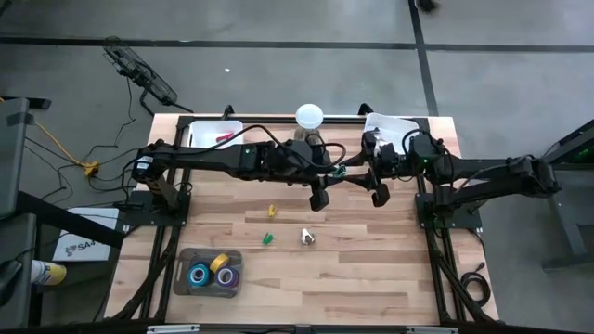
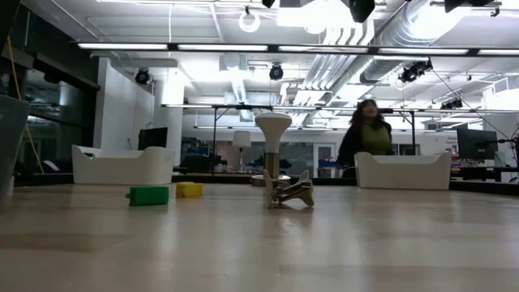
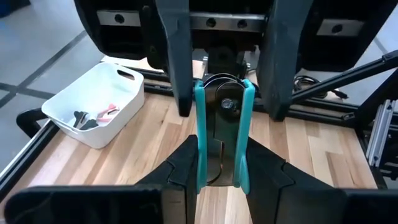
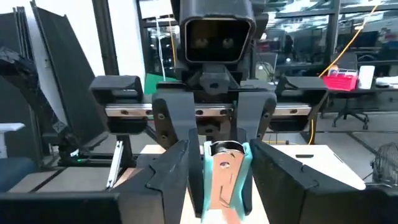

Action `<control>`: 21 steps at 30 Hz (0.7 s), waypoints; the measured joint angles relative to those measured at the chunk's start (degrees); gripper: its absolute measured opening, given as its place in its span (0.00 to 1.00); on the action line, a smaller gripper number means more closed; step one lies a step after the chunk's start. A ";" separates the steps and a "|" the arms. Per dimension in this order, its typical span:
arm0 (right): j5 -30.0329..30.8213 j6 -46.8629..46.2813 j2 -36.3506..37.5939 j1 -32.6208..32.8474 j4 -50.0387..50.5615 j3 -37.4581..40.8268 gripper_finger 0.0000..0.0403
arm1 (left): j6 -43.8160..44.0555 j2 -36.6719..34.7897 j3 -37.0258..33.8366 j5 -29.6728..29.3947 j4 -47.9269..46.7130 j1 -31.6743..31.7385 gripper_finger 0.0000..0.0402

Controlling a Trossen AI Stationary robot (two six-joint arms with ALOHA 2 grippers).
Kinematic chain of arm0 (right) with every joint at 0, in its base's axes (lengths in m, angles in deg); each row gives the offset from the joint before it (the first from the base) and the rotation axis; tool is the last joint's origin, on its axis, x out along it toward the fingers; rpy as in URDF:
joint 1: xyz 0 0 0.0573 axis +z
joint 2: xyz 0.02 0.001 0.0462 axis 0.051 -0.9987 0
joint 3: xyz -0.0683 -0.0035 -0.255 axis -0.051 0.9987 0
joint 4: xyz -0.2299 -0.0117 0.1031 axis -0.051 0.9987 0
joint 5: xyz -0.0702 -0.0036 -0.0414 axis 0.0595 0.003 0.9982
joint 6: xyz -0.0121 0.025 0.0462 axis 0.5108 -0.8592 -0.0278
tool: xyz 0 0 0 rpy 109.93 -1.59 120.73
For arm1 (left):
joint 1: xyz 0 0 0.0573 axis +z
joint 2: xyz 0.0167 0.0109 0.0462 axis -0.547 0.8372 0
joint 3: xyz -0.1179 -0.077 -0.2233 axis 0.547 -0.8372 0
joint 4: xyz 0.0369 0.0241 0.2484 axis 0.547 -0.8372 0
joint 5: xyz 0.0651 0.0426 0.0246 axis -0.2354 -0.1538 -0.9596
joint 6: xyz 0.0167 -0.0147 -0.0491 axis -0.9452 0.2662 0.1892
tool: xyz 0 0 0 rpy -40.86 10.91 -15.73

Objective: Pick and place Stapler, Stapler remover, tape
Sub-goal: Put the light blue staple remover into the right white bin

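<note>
Wood table (image 1: 371,278): left gripper clamps one teal-edged stapler (image 3: 221,134).

left gripper (image 1: 319,201) fingers clamped | right gripper (image 1: 380,197) fingers part open | both mid-table, facing

Setting: robotics lab in an open industrial hall. Evidence: exposed ceiling ducts (image 2: 381,40) and strip lights (image 2: 243,46), polished concrete floor (image 1: 278,74), wooden worktable (image 1: 353,278) on a metal frame, monitors (image 2: 474,144) and desks behind, a person (image 2: 366,134) standing at 1 o'clock.
</note>
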State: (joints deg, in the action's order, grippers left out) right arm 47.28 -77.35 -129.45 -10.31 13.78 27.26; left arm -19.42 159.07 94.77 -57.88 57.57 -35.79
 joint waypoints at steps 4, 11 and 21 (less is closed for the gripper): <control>0.50 -0.40 -1.45 0.73 -0.28 0.00 0.40 | -0.03 0.00 0.00 0.63 0.81 0.00 0.21; 0.41 -2.86 -3.49 1.93 -4.91 0.00 0.35 | -1.03 0.00 -0.04 1.24 1.05 -0.04 0.21; 0.00 -3.13 -3.41 1.89 -4.97 0.00 0.21 | -0.80 0.00 -0.02 1.99 1.52 -0.02 0.21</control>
State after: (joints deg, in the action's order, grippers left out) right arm 47.28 -80.48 -132.87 -8.42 8.82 27.26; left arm -20.22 159.07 94.75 -55.89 59.09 -35.81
